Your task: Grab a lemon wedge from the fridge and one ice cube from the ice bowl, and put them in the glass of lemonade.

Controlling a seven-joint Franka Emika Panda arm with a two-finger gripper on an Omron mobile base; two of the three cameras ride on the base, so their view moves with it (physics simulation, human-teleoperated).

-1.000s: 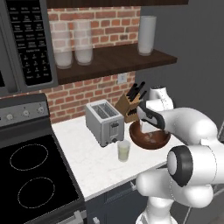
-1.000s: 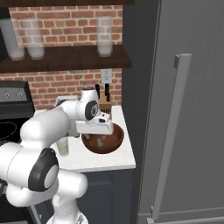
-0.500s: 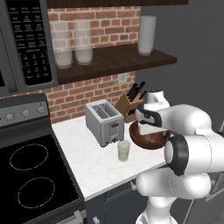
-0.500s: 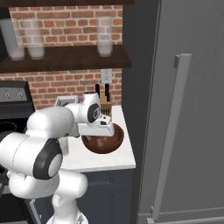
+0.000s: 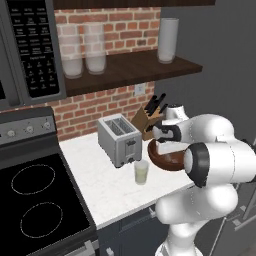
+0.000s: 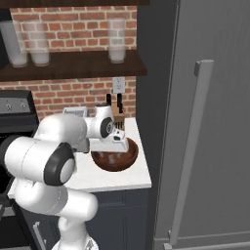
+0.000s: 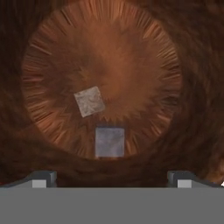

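A: Where did things stand at the ice bowl (image 6: 115,158)?

B: The fingers (image 7: 41,180) were spread wide over it, pinching nothing. Two ice cubes (image 7: 110,141) lay on its floor; straddling the nearer one looked best.

A: Room to move?

B: Little. The fridge (image 6: 205,122) (door closed) stood just beside the bowl, the knife block (image 5: 147,120) behind; the glass of lemonade (image 5: 141,172) sat near on the counter (image 5: 100,185).

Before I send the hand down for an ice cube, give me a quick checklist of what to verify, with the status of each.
1. Gripper jaws wide open: ok.
2. Hand over the ice bowl, looking into it: ok.
3. Cube centred between the jaws: ok for the lower ice cube; the upper ice cube sits off to one side.
4. Cubes apart, so one can be taken: ok.
5. Glass of lemonade upright on the counter: ok.
6. Lemon wedge already in the glass: cannot tell.
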